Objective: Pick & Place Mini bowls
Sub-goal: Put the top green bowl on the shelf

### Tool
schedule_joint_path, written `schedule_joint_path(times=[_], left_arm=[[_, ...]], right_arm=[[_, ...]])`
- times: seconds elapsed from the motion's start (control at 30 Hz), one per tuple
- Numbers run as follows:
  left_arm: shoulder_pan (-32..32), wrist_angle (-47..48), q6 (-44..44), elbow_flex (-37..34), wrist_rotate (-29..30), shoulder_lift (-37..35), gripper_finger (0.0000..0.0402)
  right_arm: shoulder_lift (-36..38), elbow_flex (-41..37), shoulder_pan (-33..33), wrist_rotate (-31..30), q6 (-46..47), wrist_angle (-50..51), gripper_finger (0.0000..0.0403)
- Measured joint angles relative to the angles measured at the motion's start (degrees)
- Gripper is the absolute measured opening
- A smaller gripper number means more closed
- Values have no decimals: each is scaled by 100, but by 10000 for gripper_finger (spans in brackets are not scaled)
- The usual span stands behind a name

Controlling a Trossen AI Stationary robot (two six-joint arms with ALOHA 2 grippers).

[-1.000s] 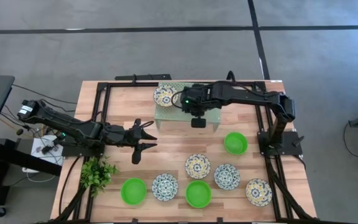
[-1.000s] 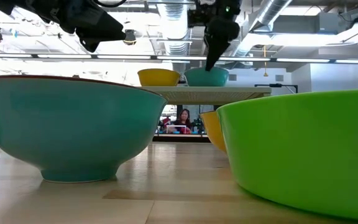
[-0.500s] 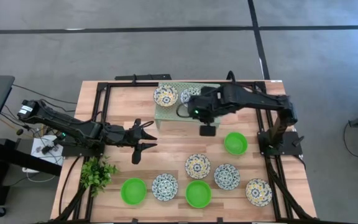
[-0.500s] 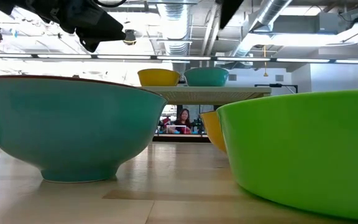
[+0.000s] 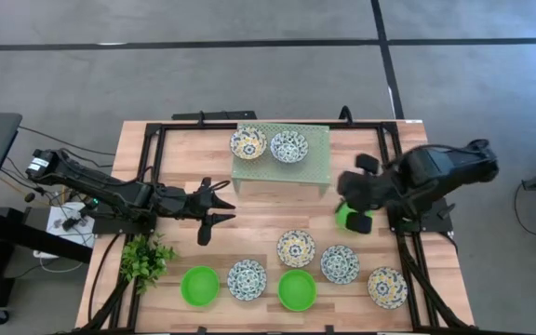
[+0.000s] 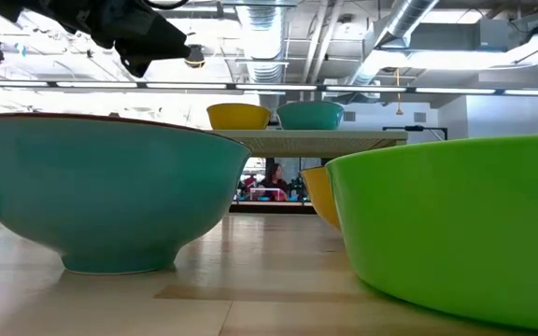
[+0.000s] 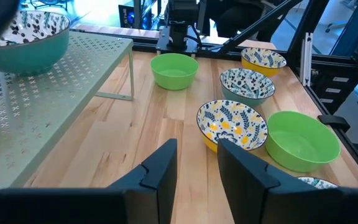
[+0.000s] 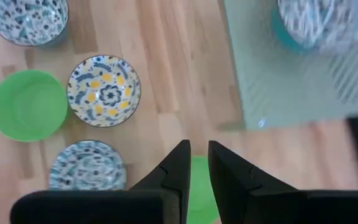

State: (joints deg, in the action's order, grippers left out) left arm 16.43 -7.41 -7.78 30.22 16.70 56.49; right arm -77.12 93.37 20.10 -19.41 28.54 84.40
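1. Two mini bowls sat up on the pale green rack (image 5: 280, 172) at the far side of the table (image 5: 184, 149). One had yellowish flowers (image 5: 247, 143) and one had blue flowers (image 5: 288, 146). They stood just beside each other. That part of the job looked done.

2. Seven bowls were down on the wood, waiting. One green bowl (image 5: 345, 214) stood alone near the right arm, partly hidden under it. A yellowish flowered bowl (image 5: 296, 247) and a blue flowered bowl (image 5: 340, 263) sat in the middle.

3. Along the near edge stood a green bowl (image 5: 200, 285), a blue flowered one (image 5: 247, 278), another green one (image 5: 297, 289) and a yellowish flowered one (image 5: 387, 288).

4. The right gripper (image 5: 362, 221) hung over the lone green bowl. Its fingers (image 8: 176, 163) had only a thin gap between them and held nothing. I guessed that bowl would go next.

5. The left gripper (image 5: 214, 207) waited above the left middle of the table, near the little leafy plant (image 5: 144, 259). Its fingers (image 7: 160, 168) stood a little apart and were empty too.

6. So only a small part of the job looked finished, and most bowls had not been put up.
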Motion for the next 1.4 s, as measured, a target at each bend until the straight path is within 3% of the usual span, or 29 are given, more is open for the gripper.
schedule_joint_path(times=[0.17, 0.3, 0.43, 0.53, 0.77, 1.0, 1.13, 1.4], left_arm=[[0, -102, -2, 0, 1, 0, 115], [0, -162, -2, 0, 1, 0, 115], [0, -179, -2, 0, 1, 0, 115], [-2, -218, -2, 0, 1, 0, 115], [-2, -250, -2, 0, -1, 0, 115], [-1, -272, 1, 0, -1, 0, 115], [-2, -300, 3, 0, 0, 0, 115], [-98, -360, 2, 0, 1, 0, 115]], right_arm=[[797, -1457, 329, 15, 1279, -478, 52], [977, -2321, 329, 326, 2044, -562, 52], [850, -2949, 184, 792, 2255, -647, 52], [625, -3235, 77, 813, 1924, -969, 52], [-51, -3290, 15, 753, 421, -1038, 52], [-767, -3287, -134, 766, 435, -1149, 44], [-1032, -3147, -299, 1356, 253, -860, 34], [-580, -2534, -347, 1092, 639, 426, 58]])
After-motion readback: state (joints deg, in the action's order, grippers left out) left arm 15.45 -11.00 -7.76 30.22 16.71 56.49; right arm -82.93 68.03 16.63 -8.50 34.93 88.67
